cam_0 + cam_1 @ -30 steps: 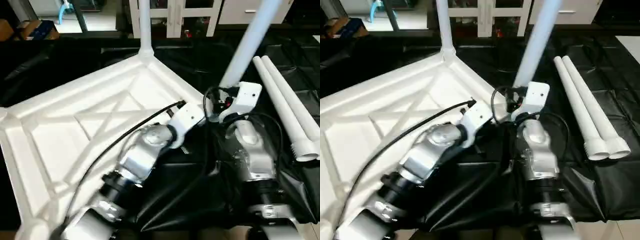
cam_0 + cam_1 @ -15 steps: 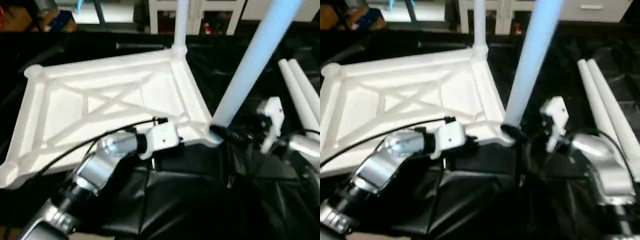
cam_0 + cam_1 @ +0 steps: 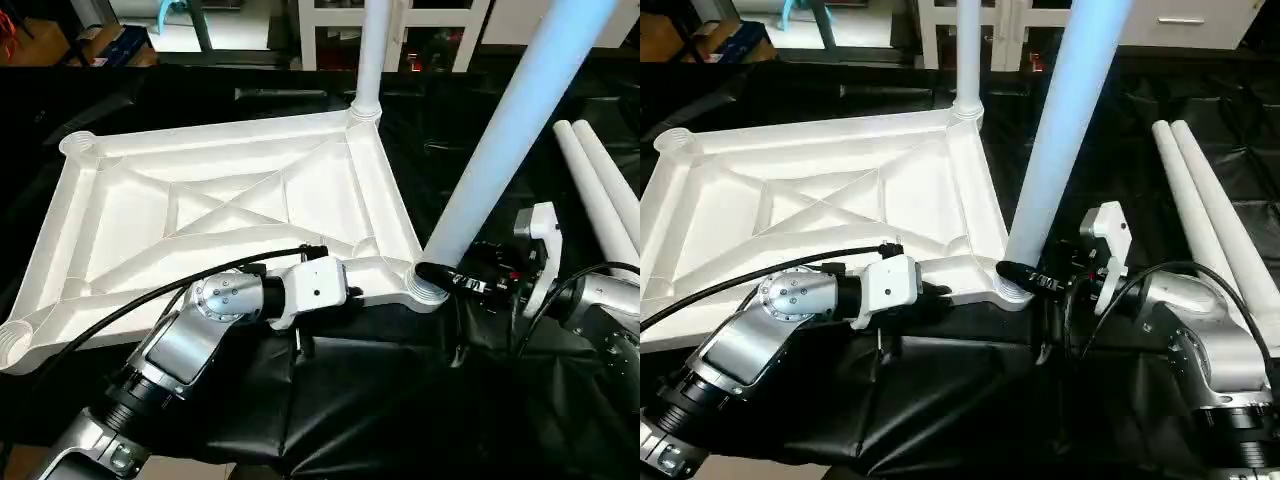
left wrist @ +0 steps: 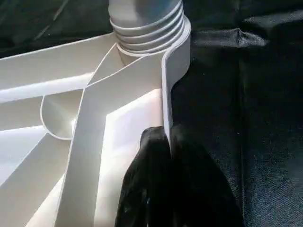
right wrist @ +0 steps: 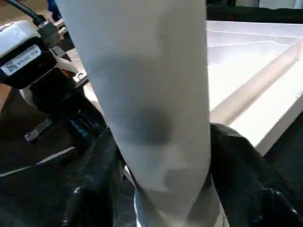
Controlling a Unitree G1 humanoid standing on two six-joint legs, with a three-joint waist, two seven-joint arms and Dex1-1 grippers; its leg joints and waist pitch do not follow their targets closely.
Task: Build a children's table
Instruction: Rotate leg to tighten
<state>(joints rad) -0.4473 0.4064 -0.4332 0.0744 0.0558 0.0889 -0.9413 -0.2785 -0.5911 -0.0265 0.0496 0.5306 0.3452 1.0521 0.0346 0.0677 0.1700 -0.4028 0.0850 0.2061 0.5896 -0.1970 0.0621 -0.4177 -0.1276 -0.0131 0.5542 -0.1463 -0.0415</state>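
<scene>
The children's table top (image 3: 230, 205) lies upside down on black cloth, X ribs facing up. One white leg (image 3: 371, 50) stands in the far right corner socket. A second leg (image 3: 510, 140) leans in the near right socket (image 3: 432, 290). My right gripper (image 3: 440, 275) is at that leg's base, with its fingers (image 5: 94, 179) pressed against both sides of the tube. My left gripper (image 3: 355, 292) is shut on the top's near rim (image 4: 165, 94), just beside that socket. Two loose legs (image 3: 605, 195) lie side by side on the cloth at the right.
The two left corner sockets (image 3: 75, 146) stand open. Black cloth (image 3: 380, 400) covers the floor around the top. A black cable (image 3: 150, 300) runs along my left forearm over the near rim. White furniture (image 3: 440, 20) and a cardboard box (image 3: 100, 42) stand at the back.
The camera has swung, so the whole top now shows. My right forearm has moved out to the right while its gripper stays at the leg's base. The left gripper stays on the rim.
</scene>
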